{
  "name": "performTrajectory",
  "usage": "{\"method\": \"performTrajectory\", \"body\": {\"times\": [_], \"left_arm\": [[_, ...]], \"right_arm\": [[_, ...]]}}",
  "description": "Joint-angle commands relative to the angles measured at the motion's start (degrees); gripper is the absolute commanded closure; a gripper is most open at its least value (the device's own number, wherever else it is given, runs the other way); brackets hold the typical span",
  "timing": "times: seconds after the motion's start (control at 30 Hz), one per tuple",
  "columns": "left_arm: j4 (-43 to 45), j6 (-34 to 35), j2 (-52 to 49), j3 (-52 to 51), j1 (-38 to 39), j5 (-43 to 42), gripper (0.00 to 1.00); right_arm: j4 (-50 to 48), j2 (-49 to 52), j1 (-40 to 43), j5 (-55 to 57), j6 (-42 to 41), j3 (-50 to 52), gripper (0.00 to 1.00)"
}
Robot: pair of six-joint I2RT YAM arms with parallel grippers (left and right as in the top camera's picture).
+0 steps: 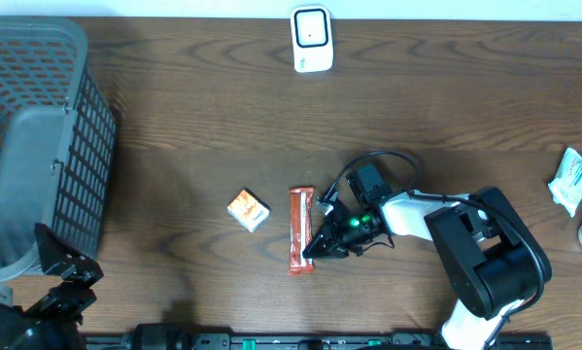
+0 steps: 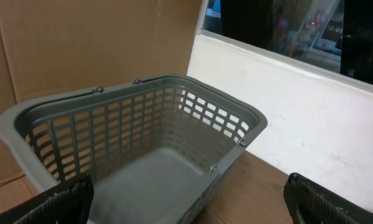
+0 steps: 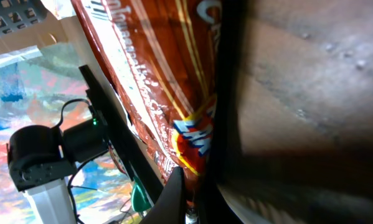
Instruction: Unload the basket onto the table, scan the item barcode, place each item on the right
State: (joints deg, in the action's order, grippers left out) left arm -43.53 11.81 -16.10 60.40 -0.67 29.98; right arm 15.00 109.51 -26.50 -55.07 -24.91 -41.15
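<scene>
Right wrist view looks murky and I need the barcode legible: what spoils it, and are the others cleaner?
Right wrist: wrapper too close, soft, streaked with glare; a dark blurred claw finger crosses it. Overhead: sharp, evenly lit, faint shadows. Left wrist: basket crisp, screen behind soft.

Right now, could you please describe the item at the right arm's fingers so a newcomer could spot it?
On the table, look right of the grey basket to the right arm's fingers near the front edge. They pinch a long orange-red snack bar wrapper. Unlike the small orange-and-white box to its left, it is a slim strip.
</scene>
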Motion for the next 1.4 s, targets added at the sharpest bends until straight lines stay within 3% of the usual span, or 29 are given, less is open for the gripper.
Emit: {"method": "performTrajectory", "body": {"times": [0.0,0.17,0.3,0.57,0.73,0.93,0.97,1.0,1.13,1.17,1.27,1.37], "left_arm": [[0.0,-0.1,0.4,-0.3,-0.1,0.5,0.02],[0.0,-0.1,0.4,-0.3,-0.1,0.5,0.02],[0.0,-0.1,0.4,-0.3,-0.1,0.5,0.02],[0.0,-0.1,0.4,-0.3,-0.1,0.5,0.02],[0.0,-0.1,0.4,-0.3,-0.1,0.5,0.02],[0.0,-0.1,0.4,-0.3,-0.1,0.5,0.02],[0.0,-0.1,0.4,-0.3,-0.1,0.5,0.02],[0.0,-0.1,0.4,-0.3,-0.1,0.5,0.02],[0.0,-0.1,0.4,-0.3,-0.1,0.5,0.02],[0.0,-0.1,0.4,-0.3,-0.1,0.5,0.02],[0.0,-0.1,0.4,-0.3,-0.1,0.5,0.02],[0.0,-0.1,0.4,-0.3,-0.1,0.5,0.02]], "right_arm": [[1.5,8.7,3.8,37.4,-11.8,5.6,0.99],[0.9,0.7,4.1,38.3,-7.3,5.6,0.99],[1.0,-11.8,4.1,34.6,-2.1,5.5,0.98],[5.2,-32.9,4.1,32.0,-0.2,5.5,0.98],[6.3,-39.0,4.1,30.8,1.9,5.5,0.99],[13.9,-38.5,4.1,36.7,1.8,5.6,0.99],[14.8,-38.2,4.1,37.1,1.9,5.6,0.96],[15.5,-37.9,4.0,37.3,1.9,5.7,0.85],[15.5,-36.9,3.9,37.7,5.2,5.7,0.07],[15.1,-36.8,3.9,37.6,7.4,5.7,0.01],[14.3,-35.9,3.9,37.8,13.4,5.7,0.01],[13.5,-32.8,3.9,37.5,14.3,5.7,0.01]]}}
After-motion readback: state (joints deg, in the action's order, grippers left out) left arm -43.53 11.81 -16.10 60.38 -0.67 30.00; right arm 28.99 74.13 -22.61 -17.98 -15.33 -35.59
